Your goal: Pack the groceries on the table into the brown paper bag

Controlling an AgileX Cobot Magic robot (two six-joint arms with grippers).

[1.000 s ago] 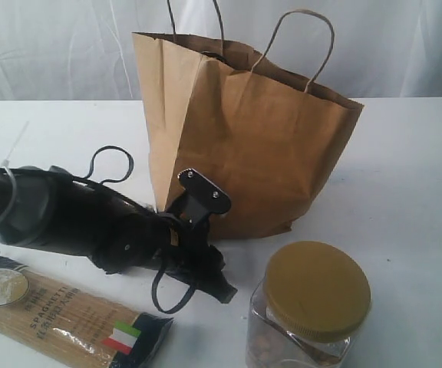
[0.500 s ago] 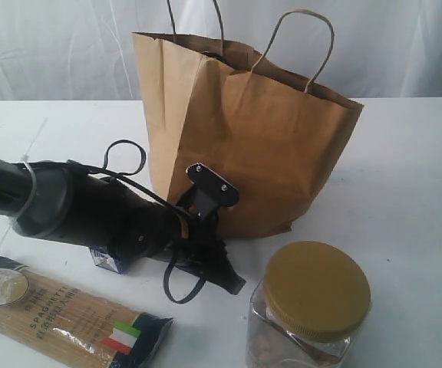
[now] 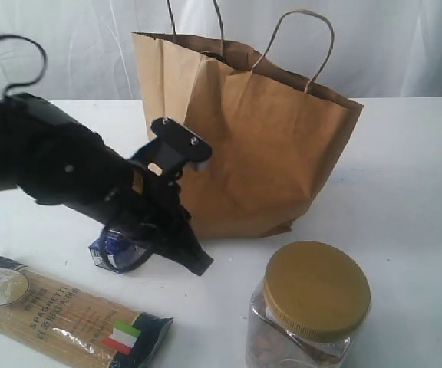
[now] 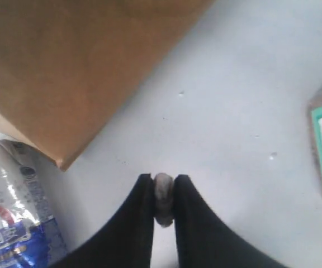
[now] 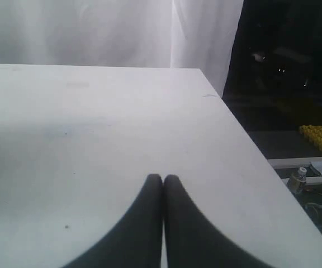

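Note:
The brown paper bag [image 3: 259,146] stands upright and open at the middle of the table [image 3: 405,192]. My left gripper [image 3: 198,264] hangs low in front of the bag's left corner. In the left wrist view this gripper [image 4: 162,181] is shut on a small grey rounded thing [image 4: 163,195] that I cannot identify. Beside it lies the small white-blue carton [image 3: 113,249], also seen in the left wrist view [image 4: 13,223]. The spaghetti pack [image 3: 60,314] lies at the front left. The clear jar with the mustard lid [image 3: 313,307] stands at the front right. My right gripper [image 5: 162,180] is shut and holds nothing.
The bag's base corner [image 4: 63,162] is close to the left fingers. The right gripper hovers over bare tabletop [image 5: 94,139] near its edge [image 5: 245,145], with a dark floor area beyond. White curtains hang behind the table.
The left arm has risen and swung left, uncovering the white-blue carton. Its jaws have narrowed onto the small grey thing. The right gripper has not moved.

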